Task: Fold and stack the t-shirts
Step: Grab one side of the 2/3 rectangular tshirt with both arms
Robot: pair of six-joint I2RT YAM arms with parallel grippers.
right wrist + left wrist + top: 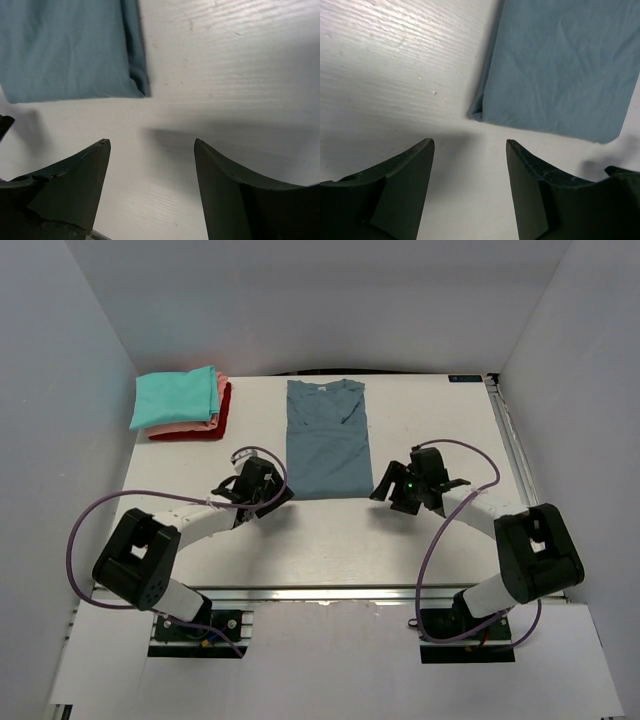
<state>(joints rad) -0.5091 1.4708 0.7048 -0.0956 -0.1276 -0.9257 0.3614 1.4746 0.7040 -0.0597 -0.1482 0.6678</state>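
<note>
Here, a slate-blue t-shirt point(325, 438) lies folded into a long strip mid-way across the desk point(330, 550); the left gripper point(470, 145) and right gripper point(152, 142), both spread and empty, flank its near corners; pinching only a top layer could undo the fold, though the layers are hard to count; the folded stack point(180, 405) sits far left.

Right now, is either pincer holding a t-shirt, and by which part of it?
Nothing is held. The left pincer and the right pincer both stand open and empty, each beside a near corner of the slate-blue t-shirt.
</note>
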